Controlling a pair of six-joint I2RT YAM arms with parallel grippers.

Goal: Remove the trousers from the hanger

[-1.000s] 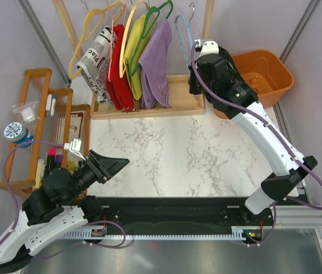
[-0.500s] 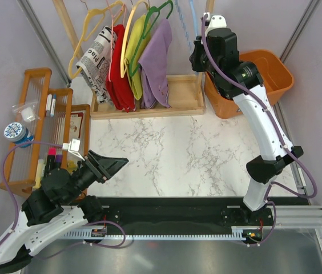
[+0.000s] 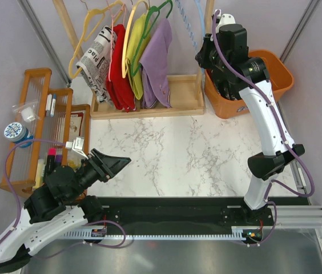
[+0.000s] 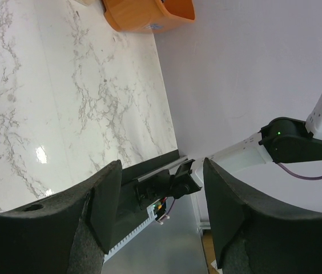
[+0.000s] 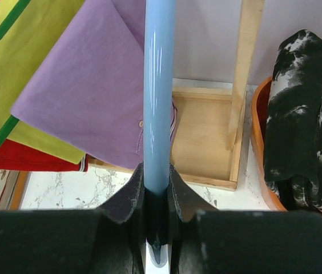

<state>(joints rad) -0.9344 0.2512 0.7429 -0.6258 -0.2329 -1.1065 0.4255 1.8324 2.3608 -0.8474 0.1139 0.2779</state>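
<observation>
We see the hanger point(image 5: 159, 85) as a thin, glossy light-blue bar running straight up the middle of the right wrist view. Its lower end is pinched between the fingers of the right gripper point(image 5: 158, 185). From above, its wavy arm shows high beside the wooden post. The trousers point(image 5: 304, 120) are off it, well to its right. They are black fabric with white, paint-like blotches, bunched into a tall crumpled heap. The heap sits inside the bin point(image 5: 257, 142) and its top rises above the orange rim.
</observation>
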